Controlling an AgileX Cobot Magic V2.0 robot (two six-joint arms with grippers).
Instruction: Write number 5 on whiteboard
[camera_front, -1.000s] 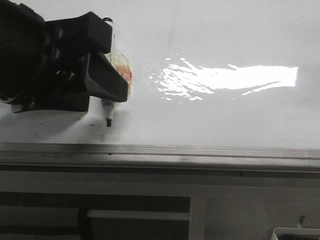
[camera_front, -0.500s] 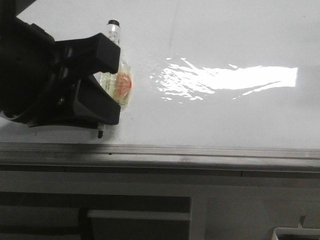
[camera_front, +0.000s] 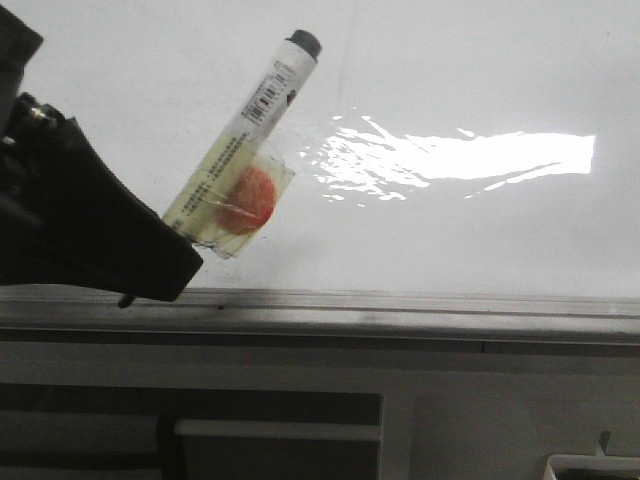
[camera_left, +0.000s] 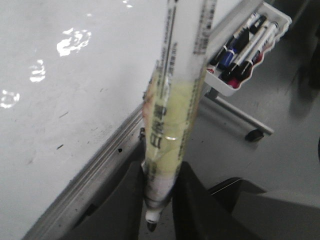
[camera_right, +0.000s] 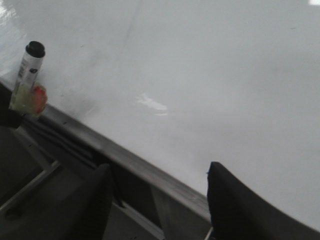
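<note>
Whiteboard (camera_front: 450, 80), marker (camera_front: 245, 150) tip hidden

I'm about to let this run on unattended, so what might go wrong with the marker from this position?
The marker in the left gripper leans steeply, its tip down by the whiteboard's grey edge strip, so a stroke may begin on the frame, not the white surface. Only its lower end sits between the fingers; pressing could twist or slip it. No number 5 is visible on the whiteboard yet.
</note>
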